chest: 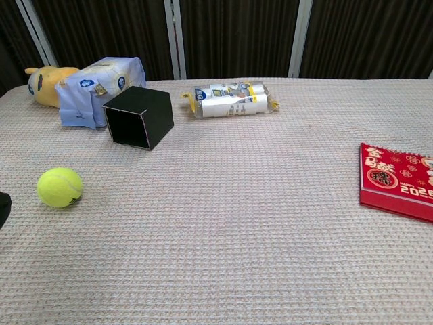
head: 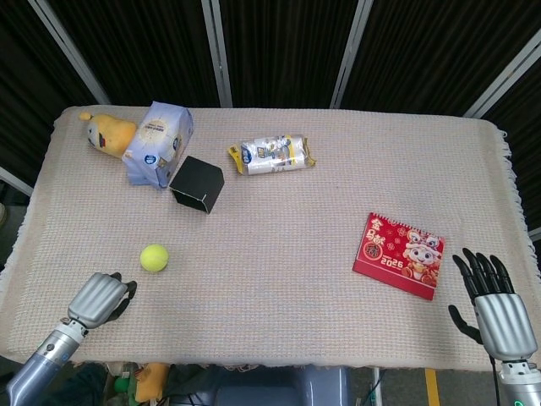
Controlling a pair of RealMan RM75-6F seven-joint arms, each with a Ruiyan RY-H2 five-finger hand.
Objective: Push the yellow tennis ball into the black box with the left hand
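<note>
- Nothing is pushed yet: the yellow tennis ball point(head: 154, 257) sits on the surface point(head: 287, 228), well apart from the black box point(head: 197, 184).
- The left robot hand point(head: 101, 298) hovers near the ball, fingers curled in, empty.
- The right robot hand point(head: 492, 304) rests idle, fingers spread.

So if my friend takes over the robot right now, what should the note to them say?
Left hand: fingers curled in, holding nothing, near the table's front left edge, close to the yellow tennis ball but not touching it.
Right hand: fingers spread, holding nothing, beside the red calendar.
The ball sits on the cloth in front of the black box, whose open side faces it.
Done: nothing pushed yet.
Left: push the ball into the box with the left hand.
</note>
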